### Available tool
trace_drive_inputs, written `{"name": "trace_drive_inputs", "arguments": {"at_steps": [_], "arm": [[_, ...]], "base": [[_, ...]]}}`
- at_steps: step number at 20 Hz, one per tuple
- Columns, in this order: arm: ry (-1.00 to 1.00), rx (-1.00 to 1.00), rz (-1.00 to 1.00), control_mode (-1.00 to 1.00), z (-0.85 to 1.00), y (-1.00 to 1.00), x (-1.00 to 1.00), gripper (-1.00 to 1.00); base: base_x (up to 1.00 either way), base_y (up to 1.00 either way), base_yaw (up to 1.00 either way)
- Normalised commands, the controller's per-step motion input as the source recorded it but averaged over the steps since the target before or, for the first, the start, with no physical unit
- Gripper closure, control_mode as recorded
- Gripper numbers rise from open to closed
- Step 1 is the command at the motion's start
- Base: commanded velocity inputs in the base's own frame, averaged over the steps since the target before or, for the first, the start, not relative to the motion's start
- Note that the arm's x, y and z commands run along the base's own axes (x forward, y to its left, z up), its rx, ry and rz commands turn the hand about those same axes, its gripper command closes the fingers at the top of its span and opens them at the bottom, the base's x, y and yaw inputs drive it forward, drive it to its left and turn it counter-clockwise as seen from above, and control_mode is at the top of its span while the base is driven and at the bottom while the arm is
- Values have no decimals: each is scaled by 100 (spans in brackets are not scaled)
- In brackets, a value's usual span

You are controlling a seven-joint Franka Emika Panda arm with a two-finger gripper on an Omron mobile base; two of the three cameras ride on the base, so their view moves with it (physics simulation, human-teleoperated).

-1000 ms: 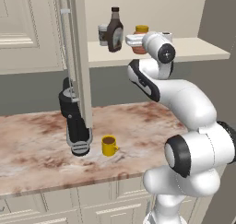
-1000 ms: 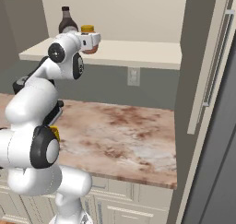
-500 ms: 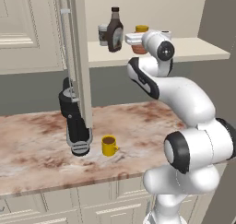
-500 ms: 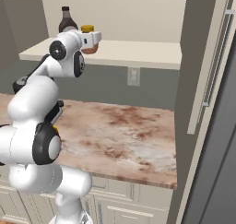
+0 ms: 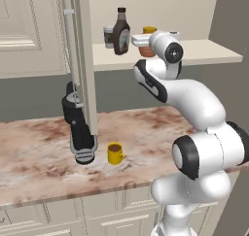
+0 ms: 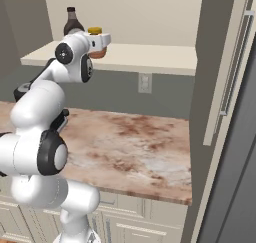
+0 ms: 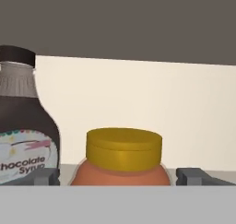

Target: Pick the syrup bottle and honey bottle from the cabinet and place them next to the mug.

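Two fingertips (image 7: 46,177) flanking honey bottle (image 7: 120,163), syrup bottle (image 7: 25,131) beside

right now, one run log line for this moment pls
phase: reaching for honey bottle | gripper: open, fingers either side of it | syrup bottle: on cabinet shelf | mug: on counter

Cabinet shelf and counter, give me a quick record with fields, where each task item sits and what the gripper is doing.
syrup bottle: upright on the cabinet shelf, left of the honey in the hand view
honey bottle: on the shelf, between the open finger tips, not gripped
gripper: open, level with the honey bottle, one tip on each side
mug: on the counter below
paper cup: on the shelf behind the syrup
task state: both bottles on the shelf
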Motion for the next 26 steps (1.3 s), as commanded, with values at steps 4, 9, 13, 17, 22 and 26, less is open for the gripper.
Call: {"name": "trace_drive_inputs", "arguments": {"at_steps": [4,9,13,17,22,26], "arm": [[0,0,0,-100,0,0,25,-100],[0,0,0,-100,0,0,6,-100],[0,0,0,-100,0,0,0,-100],[0,0,0,-100,0,0,-2,-100],[0,0,1,-100,20,0,-1,-100],[0,0,2,-100,7,0,0,-100]], "base": [[0,0,0],[0,0,0],[0,0,0],[0,0,0],[0,0,0],[0,0,0]]}}
